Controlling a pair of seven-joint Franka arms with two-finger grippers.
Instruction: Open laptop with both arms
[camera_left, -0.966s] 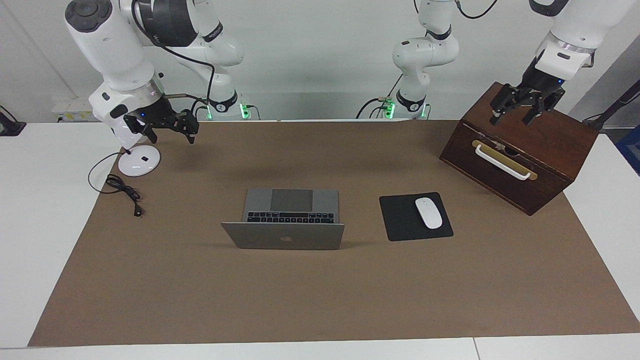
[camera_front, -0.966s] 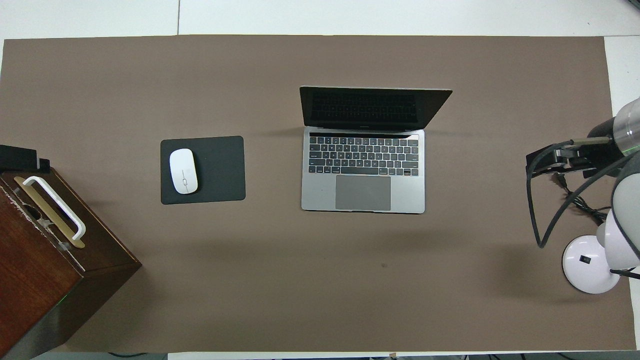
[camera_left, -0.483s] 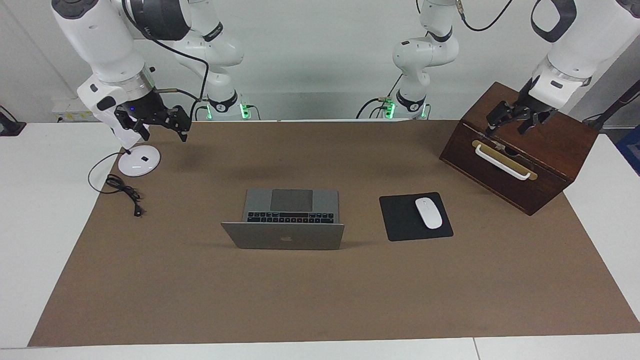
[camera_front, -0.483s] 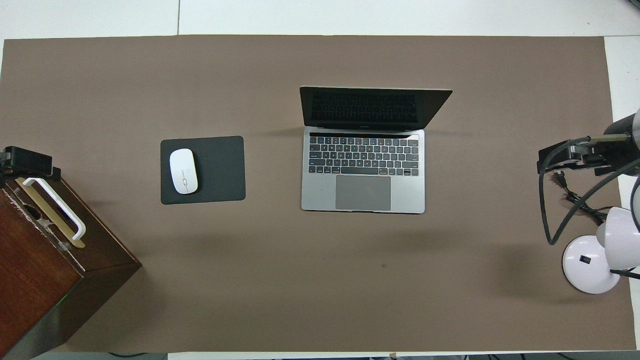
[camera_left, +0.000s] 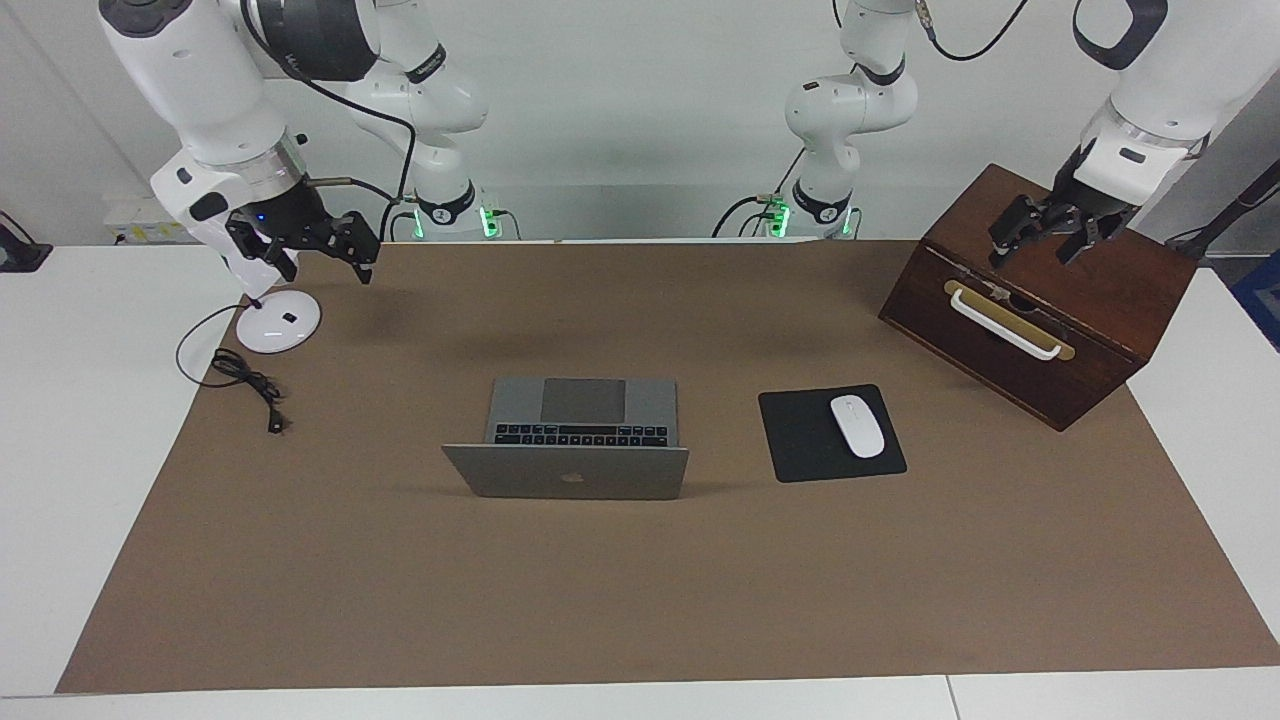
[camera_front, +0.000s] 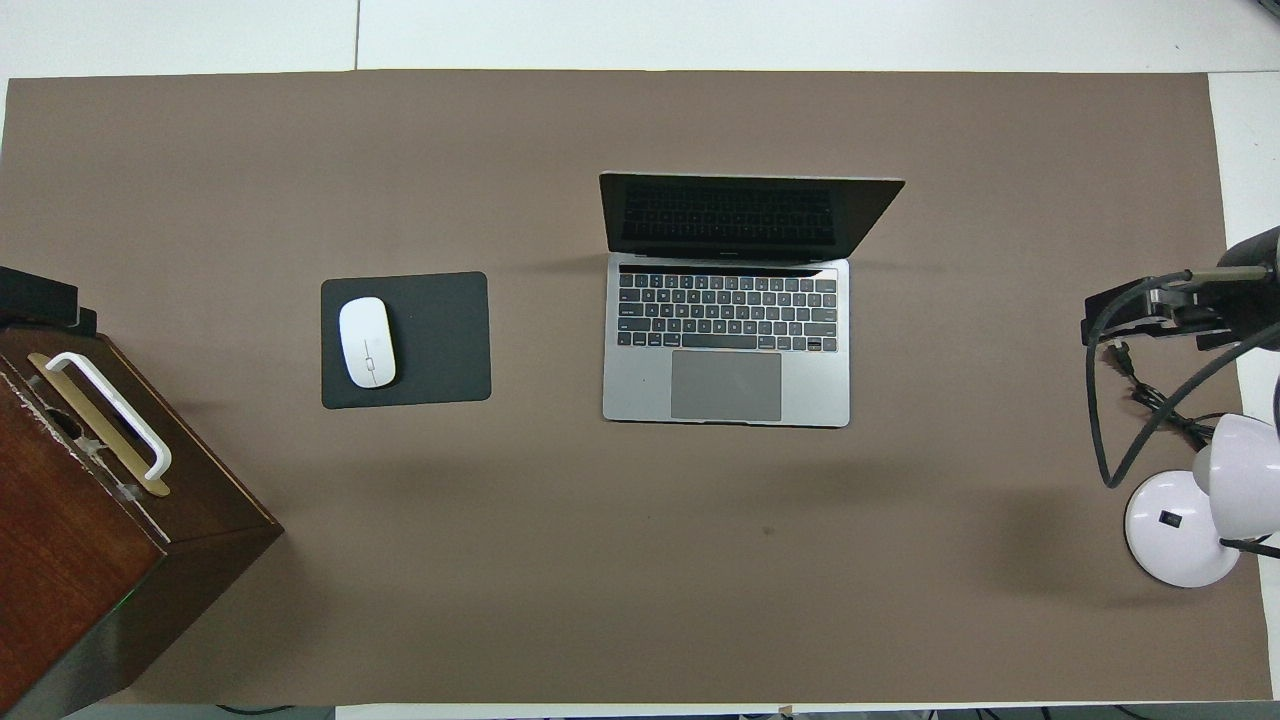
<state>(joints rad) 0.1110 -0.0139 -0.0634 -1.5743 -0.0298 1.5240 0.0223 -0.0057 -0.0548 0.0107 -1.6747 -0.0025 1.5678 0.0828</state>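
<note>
In the facing view, the laptop (camera_left: 572, 440) stood open at the middle of the brown mat (camera_left: 640, 600), its lid raised with the apple logo showing and its keyboard and trackpad turned toward the robots. A white mouse (camera_left: 857, 426) lay on a black mouse pad (camera_left: 800, 440) beside it, toward the left arm's end. The left gripper (camera_left: 1046, 243) hung over the wooden box (camera_left: 1090, 300), fingers spread, holding nothing. The right gripper (camera_left: 318, 255) hung beside a white round lamp base (camera_left: 278, 323), fingers apart and empty.

In the overhead view, the laptop (camera_front: 727, 345) showed a dark screen. Only an edge of the left gripper (camera_front: 40, 298) appeared above the box (camera_front: 90, 540); the right gripper (camera_front: 1150, 312) sat over the mat's edge, above a black cable (camera_front: 1160, 405).
</note>
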